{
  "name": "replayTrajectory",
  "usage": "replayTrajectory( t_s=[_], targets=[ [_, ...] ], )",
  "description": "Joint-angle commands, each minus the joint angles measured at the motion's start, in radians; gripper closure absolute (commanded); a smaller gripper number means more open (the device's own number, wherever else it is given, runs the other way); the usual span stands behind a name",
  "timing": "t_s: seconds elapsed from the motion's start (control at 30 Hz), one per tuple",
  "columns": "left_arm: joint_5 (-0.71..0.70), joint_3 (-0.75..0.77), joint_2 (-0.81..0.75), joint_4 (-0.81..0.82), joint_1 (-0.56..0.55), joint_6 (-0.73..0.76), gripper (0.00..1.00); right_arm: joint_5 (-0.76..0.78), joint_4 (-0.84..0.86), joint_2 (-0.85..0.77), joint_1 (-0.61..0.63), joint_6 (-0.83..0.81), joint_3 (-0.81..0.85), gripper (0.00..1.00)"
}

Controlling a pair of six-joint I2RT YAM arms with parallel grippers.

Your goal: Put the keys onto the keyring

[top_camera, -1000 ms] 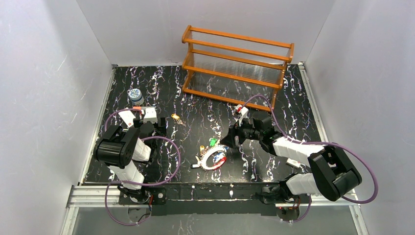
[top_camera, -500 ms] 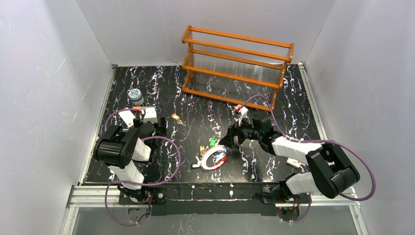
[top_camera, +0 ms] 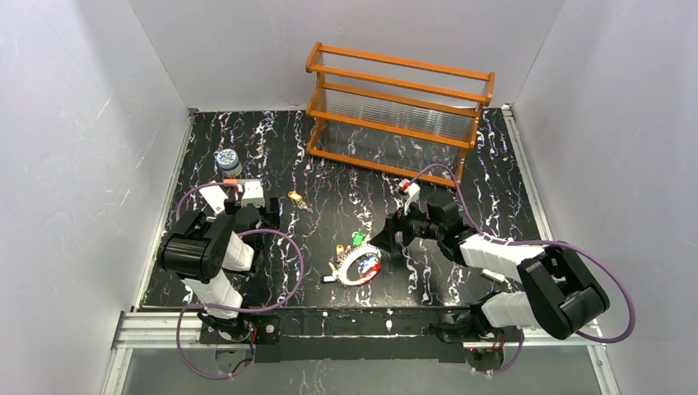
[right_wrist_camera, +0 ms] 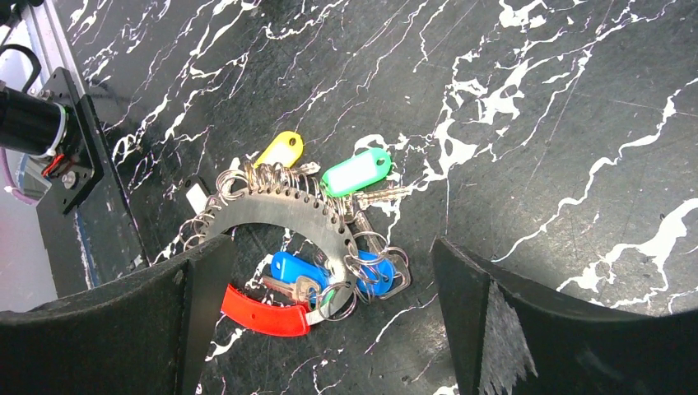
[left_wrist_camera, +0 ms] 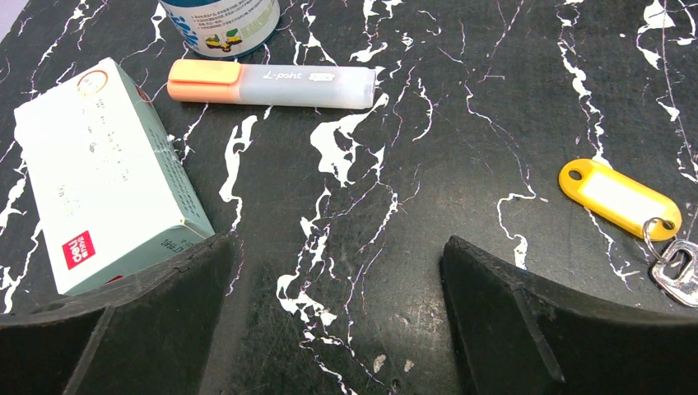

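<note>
The keyring [right_wrist_camera: 290,209], a silvery arc with a red curved piece [right_wrist_camera: 262,313], lies flat on the black marbled table [top_camera: 356,267]. Small rings on it carry keys with green [right_wrist_camera: 356,171], yellow [right_wrist_camera: 281,150] and blue [right_wrist_camera: 296,268] tags. My right gripper [right_wrist_camera: 327,267] hovers just above it, open, with the ring's lower end showing between the fingers and nothing held. A separate key [left_wrist_camera: 677,274] with an orange-yellow tag [left_wrist_camera: 619,197] lies to the right of my left gripper [left_wrist_camera: 337,257], which is open over bare table. In the top view this loose key [top_camera: 295,197] sits left of and beyond the keyring.
An orange wooden rack [top_camera: 399,107] stands at the back. Near the left gripper are a white box [left_wrist_camera: 99,173], an orange-capped highlighter [left_wrist_camera: 272,82] and a round patterned jar [top_camera: 228,160]. A white card [top_camera: 494,274] lies under the right arm.
The right gripper's jaws have widened to fully open and the wrist has shifted slightly nearer, toward the keyring. The left arm has not moved.
</note>
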Motion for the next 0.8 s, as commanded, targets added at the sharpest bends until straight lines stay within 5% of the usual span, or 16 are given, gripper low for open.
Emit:
replayTrajectory(
  t_s=[0.0, 0.77],
  targets=[
    [-0.027, 0.013, -0.003, 0.011, 0.005, -0.008, 0.02, -0.003, 0.034, -0.024, -0.006, 0.004, -0.002, 0.01],
    [-0.026, 0.013, -0.003, 0.011, 0.005, -0.008, 0.02, -0.024, -0.018, -0.071, -0.006, -0.002, 0.007, 0.01]
  ],
)
